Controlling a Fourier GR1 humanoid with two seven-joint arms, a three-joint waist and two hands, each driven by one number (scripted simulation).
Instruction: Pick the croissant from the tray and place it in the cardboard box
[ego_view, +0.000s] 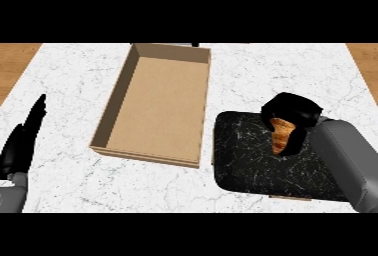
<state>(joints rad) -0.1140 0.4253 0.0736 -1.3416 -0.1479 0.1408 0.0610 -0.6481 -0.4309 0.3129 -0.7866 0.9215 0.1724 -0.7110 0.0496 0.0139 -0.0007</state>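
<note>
Head view, steeply down: right hand curled round the croissant, thumb on one side, fingers on the other, pastry pinched between; grey forearm running back from it to the lower right corner. Croissant directly under the palm, upper end swallowed by the hand, lower end pointing down over the tray; impossible to tell whether touching the dark surface or lifted just clear of it. Tray beneath and mostly to the left of and below the hand, black with pale veining, sitting on the counter. Box well to the left of the right hand, open-topped, brown, nothing showing inside, near corner just beside the tray's left edge.

Left hand far across at the left edge, fingers straight and pointing up, holding nothing, resting.

Progress, as a judgement: grasp made, pick about done; still to do, lifting clear, carrying leftward over the box wall, lowering inside, letting go; roughly the first half behind.

Hidden or doubtful: top of the croissant under the hand; fingertips on its far side out of sight; tray's right side covered by the forearm; box's far end cut near the upper edge; small dark object beyond the box, too small to name.
</note>
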